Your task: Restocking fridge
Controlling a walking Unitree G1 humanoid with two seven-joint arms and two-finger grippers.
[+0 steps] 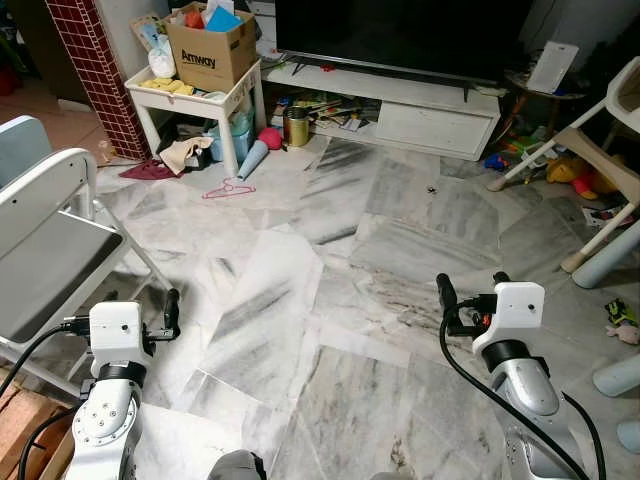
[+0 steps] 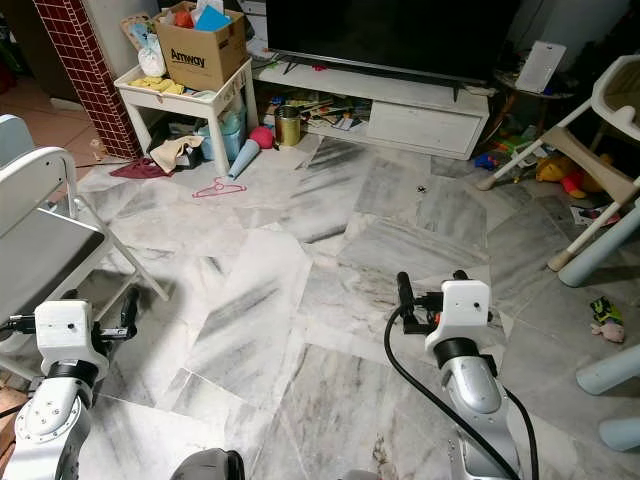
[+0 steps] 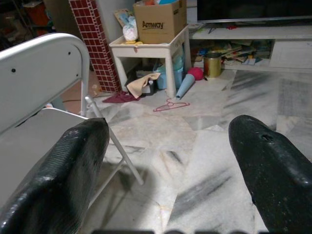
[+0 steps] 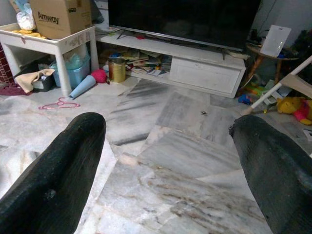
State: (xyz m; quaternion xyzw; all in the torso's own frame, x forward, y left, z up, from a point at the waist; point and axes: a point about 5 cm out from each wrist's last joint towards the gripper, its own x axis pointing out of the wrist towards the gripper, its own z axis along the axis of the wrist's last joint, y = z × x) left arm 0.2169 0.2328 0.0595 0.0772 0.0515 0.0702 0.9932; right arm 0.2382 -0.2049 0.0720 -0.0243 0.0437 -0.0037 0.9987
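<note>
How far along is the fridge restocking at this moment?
Nothing looks done yet. The robot stands on a marble floor in a living room, facing a TV stand and a small white table bearing a cardboard box. Left gripper and right gripper hang with jaws open, holding nothing. Finding the fridge and the items, then loading them, is all left.

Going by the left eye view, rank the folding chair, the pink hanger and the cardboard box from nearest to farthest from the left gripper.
1. Folding chair: right beside the left gripper, on the robot's left.
2. Pink hanger: on the floor farther ahead, before the small white table.
3. Cardboard box: farthest, on top of that table.
</note>
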